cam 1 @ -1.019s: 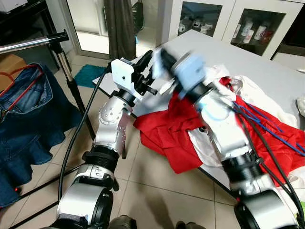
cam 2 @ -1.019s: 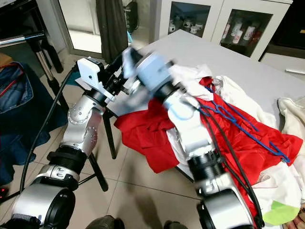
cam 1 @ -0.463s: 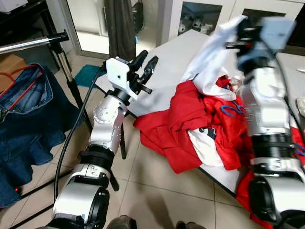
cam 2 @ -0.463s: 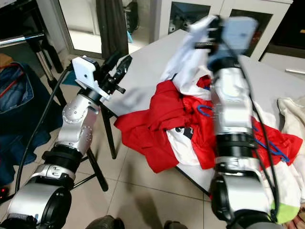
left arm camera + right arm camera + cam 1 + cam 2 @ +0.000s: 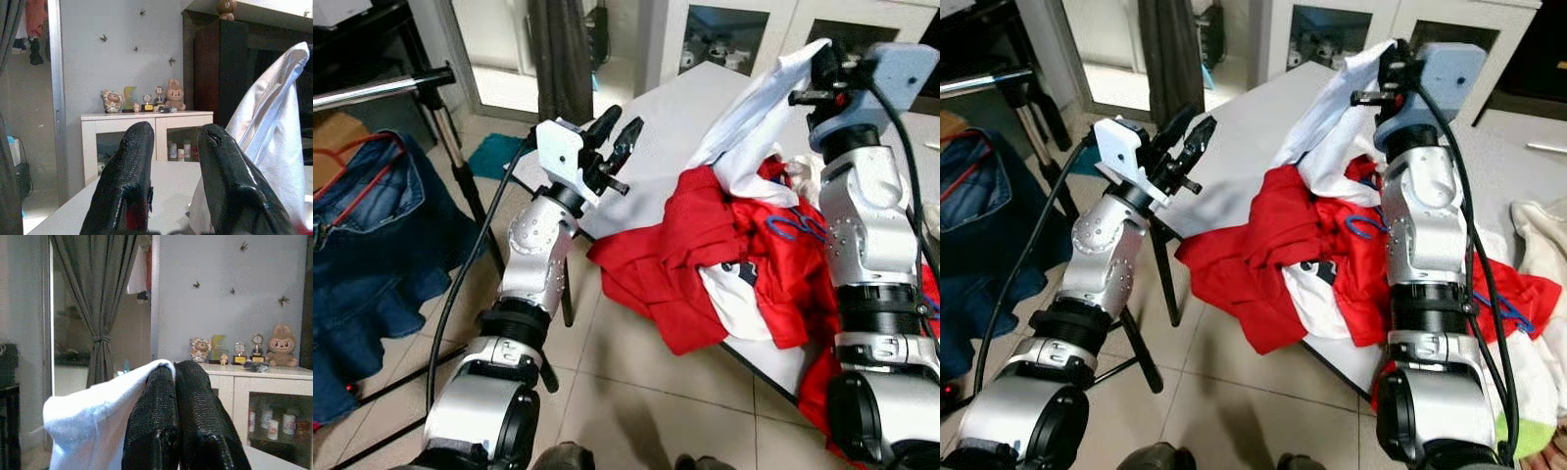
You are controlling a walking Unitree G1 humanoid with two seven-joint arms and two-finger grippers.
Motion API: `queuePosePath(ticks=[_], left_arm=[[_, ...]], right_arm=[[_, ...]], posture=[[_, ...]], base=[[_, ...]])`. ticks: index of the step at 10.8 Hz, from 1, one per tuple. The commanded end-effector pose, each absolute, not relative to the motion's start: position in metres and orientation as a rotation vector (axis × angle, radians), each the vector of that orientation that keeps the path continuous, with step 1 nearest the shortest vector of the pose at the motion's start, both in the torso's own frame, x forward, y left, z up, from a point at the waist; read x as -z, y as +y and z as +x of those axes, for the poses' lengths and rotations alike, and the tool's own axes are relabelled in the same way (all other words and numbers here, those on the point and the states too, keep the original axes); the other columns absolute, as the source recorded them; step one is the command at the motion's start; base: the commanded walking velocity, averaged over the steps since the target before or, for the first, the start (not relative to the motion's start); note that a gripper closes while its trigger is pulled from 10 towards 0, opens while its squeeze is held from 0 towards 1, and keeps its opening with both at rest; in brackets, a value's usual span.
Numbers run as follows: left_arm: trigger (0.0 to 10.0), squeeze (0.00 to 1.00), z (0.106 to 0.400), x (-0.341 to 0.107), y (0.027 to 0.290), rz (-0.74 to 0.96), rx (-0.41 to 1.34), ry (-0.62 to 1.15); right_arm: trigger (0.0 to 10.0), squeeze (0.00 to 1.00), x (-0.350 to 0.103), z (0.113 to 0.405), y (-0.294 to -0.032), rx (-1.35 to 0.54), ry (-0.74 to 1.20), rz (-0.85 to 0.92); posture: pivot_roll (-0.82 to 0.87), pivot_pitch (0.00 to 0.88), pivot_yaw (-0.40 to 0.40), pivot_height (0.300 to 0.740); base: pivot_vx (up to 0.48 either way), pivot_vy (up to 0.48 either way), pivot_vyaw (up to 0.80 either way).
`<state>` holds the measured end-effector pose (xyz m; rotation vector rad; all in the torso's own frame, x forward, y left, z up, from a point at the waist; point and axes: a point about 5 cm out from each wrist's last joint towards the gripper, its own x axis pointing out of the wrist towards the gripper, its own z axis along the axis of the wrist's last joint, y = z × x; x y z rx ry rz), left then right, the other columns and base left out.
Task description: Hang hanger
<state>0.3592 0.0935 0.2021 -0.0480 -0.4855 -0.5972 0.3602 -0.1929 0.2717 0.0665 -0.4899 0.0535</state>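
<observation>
Since a second ago the right arm has swung to the right, away from the left claw, and now stands raised over the desk (image 5: 675,127), its right claw (image 5: 822,61) clenched on a corner of the white shirt (image 5: 754,127), which trails down to the pile. The left claw (image 5: 615,132) hovers released by the desk's near-left corner. A blue hanger (image 5: 795,227) lies in the pile toward the desk's near edge, beside the right arm. The step looks like sorting out the garment; next, I judge, the shirt needs spreading so the hanger can go in.
</observation>
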Motion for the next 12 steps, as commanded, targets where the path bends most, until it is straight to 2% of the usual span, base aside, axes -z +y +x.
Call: queuePosePath(ticks=[1,2,6,9,12], left_arm=[[10.0,0.0,0.361,-0.208,0.087,-0.032,0.627,-0.489],[10.0,0.0,0.361,-0.208,0.085,-0.033,0.63,-0.489],[10.0,0.0,0.363,-0.21,0.077,-0.033,0.655,-0.489],[10.0,0.0,0.361,-0.21,0.076,-0.028,0.656,-0.493],[10.0,0.0,0.36,-0.206,0.081,-0.026,0.643,-0.489]], right_arm=[[8.0,0.0,-0.282,0.357,-0.195,-0.053,-0.529,0.083],[8.3,0.0,-0.289,0.357,-0.194,-0.061,-0.551,0.078],[8.2,0.0,-0.338,0.373,-0.183,-0.083,-0.642,-0.008],[8.0,0.0,-0.374,0.389,-0.181,-0.014,-0.67,-0.067],[8.0,0.0,-0.384,0.395,-0.18,0.003,-0.67,-0.075]], posture=[[0.05,0.0,0.027,0.74],[0.05,0.0,0.03,0.74],[0.03,0.0,0.038,0.74],[0.06,0.0,0.026,0.74],[0.07,0.0,0.021,0.74]], base=[[0.0,0.0,0.0],[0.0,0.0,0.0],[0.0,0.0,0.0],[0.0,0.0,0.0],[0.0,0.0,0.0]])
